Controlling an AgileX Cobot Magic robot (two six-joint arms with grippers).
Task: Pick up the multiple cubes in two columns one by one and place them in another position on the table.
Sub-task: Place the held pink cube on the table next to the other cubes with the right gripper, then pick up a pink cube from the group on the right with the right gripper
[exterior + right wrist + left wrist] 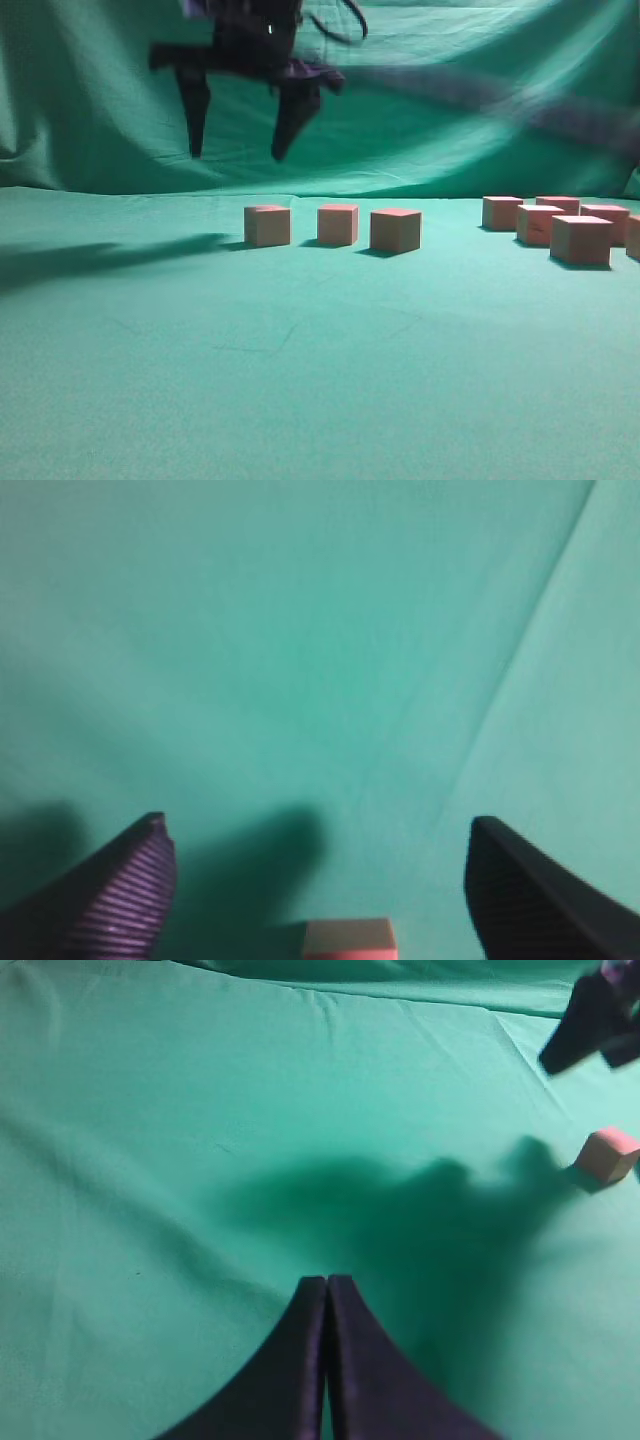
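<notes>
Three cubes stand in a row on the green table (300, 360): a left cube (267, 225), a middle cube (338, 224) and a right cube (396, 230). Several more cubes (581, 240) are grouped at the far right. My right gripper (240, 150) reaches across and hangs open, well above the left cube, with nothing between its fingers. In the right wrist view the right gripper (318, 830) is wide open, and one cube (348, 938) shows below at the bottom edge. My left gripper (326, 1282) is shut and empty over bare cloth. A cube (608, 1153) lies to its far right.
A wrinkled green backdrop (450, 120) rises behind the table. The right arm's shadow (110, 255) falls on the cloth at the left. A dark part of the right gripper (590, 1020) shows at the top right of the left wrist view.
</notes>
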